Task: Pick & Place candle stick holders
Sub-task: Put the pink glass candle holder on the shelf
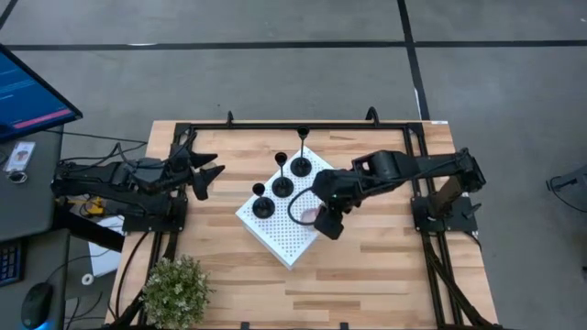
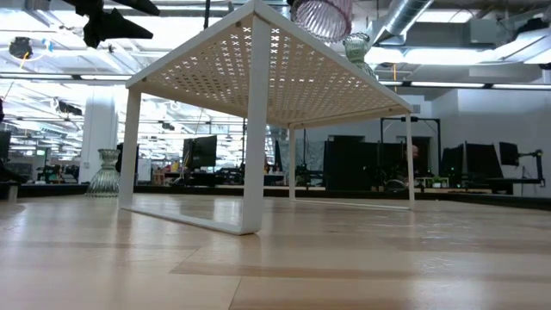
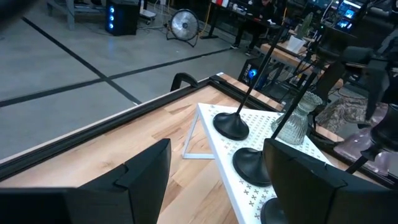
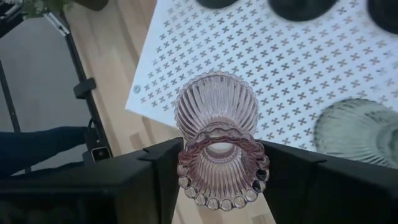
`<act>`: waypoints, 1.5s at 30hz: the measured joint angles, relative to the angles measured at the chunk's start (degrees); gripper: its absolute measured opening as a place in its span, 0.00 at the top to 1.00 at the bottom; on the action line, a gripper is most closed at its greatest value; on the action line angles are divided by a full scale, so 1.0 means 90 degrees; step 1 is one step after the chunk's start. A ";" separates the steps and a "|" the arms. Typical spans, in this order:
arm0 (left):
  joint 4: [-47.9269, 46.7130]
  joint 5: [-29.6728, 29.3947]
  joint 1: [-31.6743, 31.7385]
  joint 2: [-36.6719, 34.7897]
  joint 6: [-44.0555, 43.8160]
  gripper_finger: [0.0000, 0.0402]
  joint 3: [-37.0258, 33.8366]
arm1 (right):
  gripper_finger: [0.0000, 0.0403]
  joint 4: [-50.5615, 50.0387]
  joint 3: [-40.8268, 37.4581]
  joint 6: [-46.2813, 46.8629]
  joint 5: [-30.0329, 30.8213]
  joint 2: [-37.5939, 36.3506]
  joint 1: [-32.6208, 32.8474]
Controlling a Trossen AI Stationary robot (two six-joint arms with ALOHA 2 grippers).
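Three black holders (image 1: 282, 186) with round bases and thin stems stand in a row on the white perforated board (image 1: 280, 240). A pale green-grey bell-shaped holder (image 4: 360, 130) also stands on the board. My right gripper (image 1: 326, 220) is over the board's right part, shut on a pink ribbed holder (image 4: 217, 118). Another pale glass holder (image 2: 105, 172) stands on the table beyond the board. My left gripper (image 1: 206, 176) is open and empty above the table, left of the board. My right gripper pinches the pink holder between its two fingers (image 4: 155, 171), on the narrow upper part just under the beaded rim (image 4: 221, 171). The fingers come from above, pointing down. The holder is upright, its flared base toward the board. I cannot tell whether the base touches the board.
The board stands on thin white legs (image 2: 254, 155), with open space under it. A bushy green plant (image 1: 174, 291) stands at the table's near left corner. A black frame (image 1: 303, 126) runs along the table's edges.
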 joint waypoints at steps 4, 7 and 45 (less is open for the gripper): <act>0.0022 0.0000 -0.0001 0.0002 0.0000 0.36 0.0000 | 0.59 0.0000 0.0000 -0.0002 0.0007 0.0000 -0.0081; 0.0033 0.0000 -0.0001 0.0000 0.0000 0.36 0.0000 | 0.58 0.0034 0.0014 -0.0087 0.0033 0.0122 -0.0076; 0.0092 0.0049 0.0001 0.0004 0.0002 0.36 0.0000 | 0.52 0.0246 -0.0002 -0.0502 0.0454 0.0724 -0.0207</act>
